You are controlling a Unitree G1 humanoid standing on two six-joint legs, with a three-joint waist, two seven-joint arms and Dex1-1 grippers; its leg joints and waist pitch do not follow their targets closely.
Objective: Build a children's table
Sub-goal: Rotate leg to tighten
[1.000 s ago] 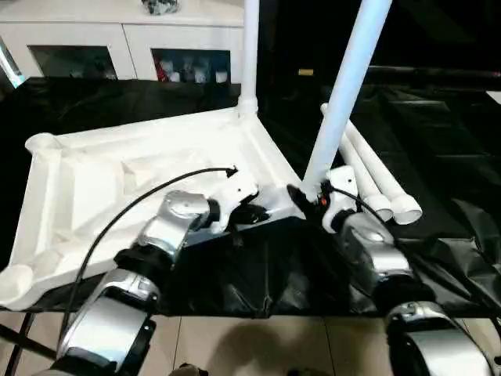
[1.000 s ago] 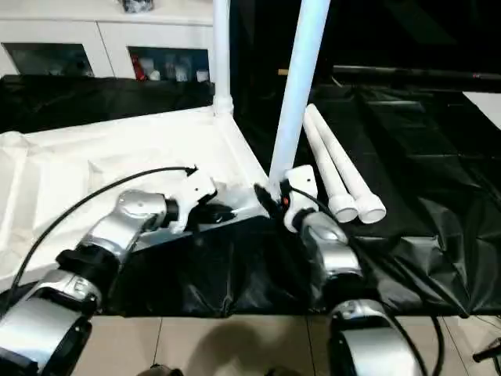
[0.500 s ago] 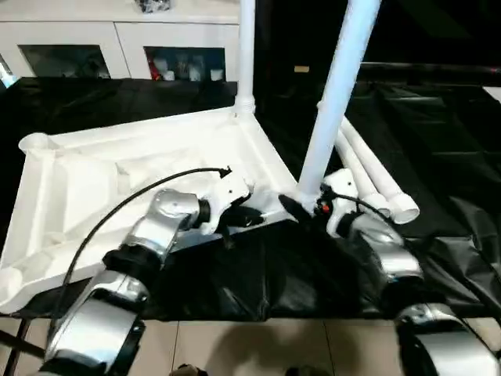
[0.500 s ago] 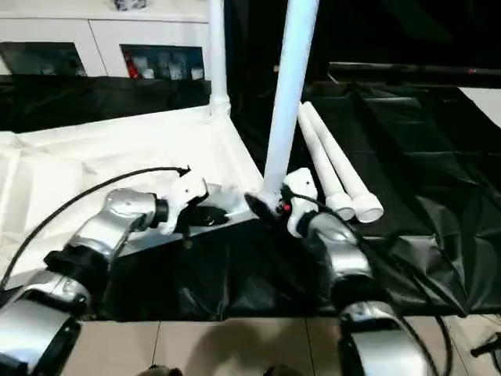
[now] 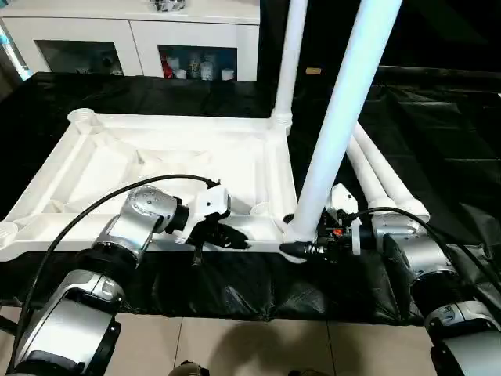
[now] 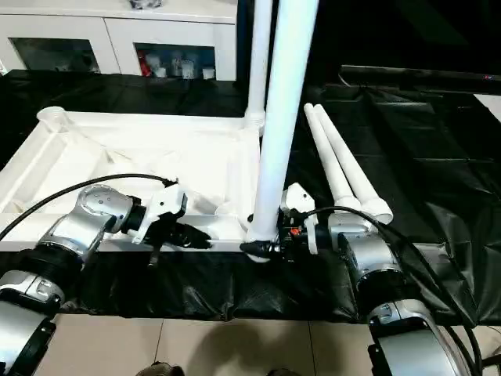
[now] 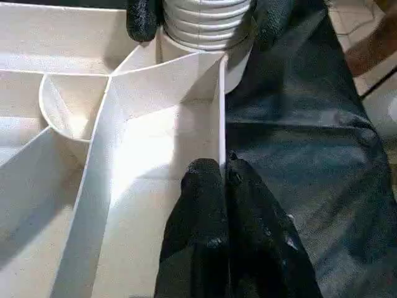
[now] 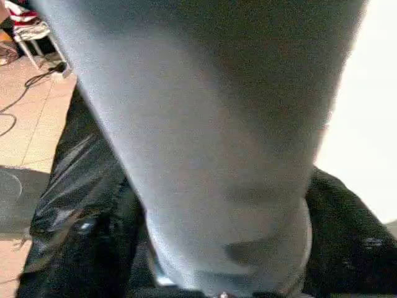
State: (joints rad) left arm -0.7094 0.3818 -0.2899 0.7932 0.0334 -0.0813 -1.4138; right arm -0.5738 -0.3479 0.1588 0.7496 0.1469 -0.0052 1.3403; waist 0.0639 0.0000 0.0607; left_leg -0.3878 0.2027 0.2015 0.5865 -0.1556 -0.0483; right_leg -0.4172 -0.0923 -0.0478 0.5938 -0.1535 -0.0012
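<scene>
Right at the near right corner of the upside-down tabletop (image 5: 156,157), the right gripper (image 5: 301,249) is clamped around the bottom of a white tube leg (image 5: 344,117) standing up in that corner socket. Just to its left, the left gripper (image 7: 214,180) has its fingers pressed together, tips against the tabletop's near edge wall. Another leg (image 5: 288,55) stands in the far corner socket beyond the right gripper, and two spare legs (image 5: 383,184) lie on the black cloth (image 5: 438,125) to its right.

Tabletop (image 5: 156,157) on table w/ two legs (image 5: 344,117) upright at right corners, two spare legs (image 5: 387,184) right.
</scene>
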